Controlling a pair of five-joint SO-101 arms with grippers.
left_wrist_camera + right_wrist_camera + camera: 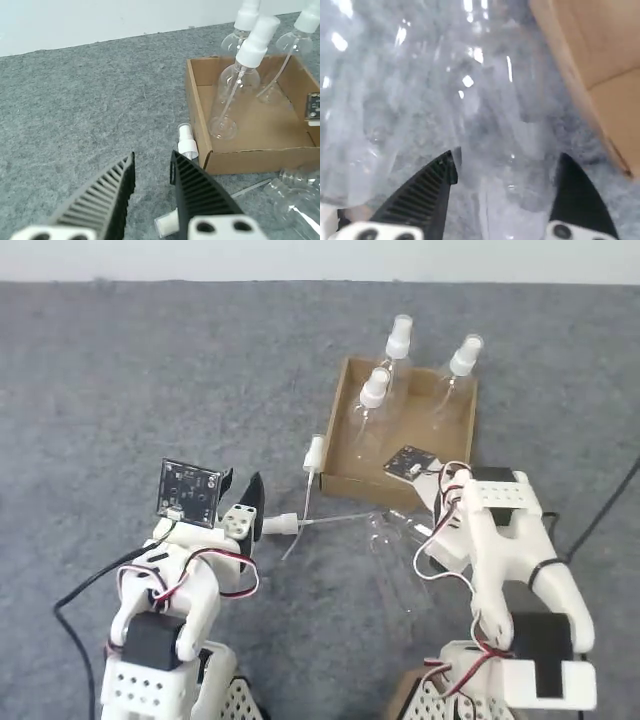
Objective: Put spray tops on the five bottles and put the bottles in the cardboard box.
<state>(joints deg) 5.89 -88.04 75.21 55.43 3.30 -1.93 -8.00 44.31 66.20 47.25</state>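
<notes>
Bottles [368, 420] fitted with white spray heads, three in all, were seen standing upright inside the cardboard box [345, 483], which was set just right of the middle of the grey-covered bench [120, 370]. Uncapped clear bottles [392, 532], two as far as could be told, were found lying on the bench just in front of the box, close to the right arm. The right tool [508, 159] was held spread wide directly over this clear plastic, one finger on either side. Whether contact was made could not be told. One loose spray top [315, 452] was seen just beside the box's near left corner. A second spray top [285, 523] was lying on the bench right beside the left tool [252, 508], with its thin tube pointed toward the lying bottles. The left tool was held nearly shut, with nothing gripped between its ribbed fingers [107, 192], above the bench and near that second top.
</notes>
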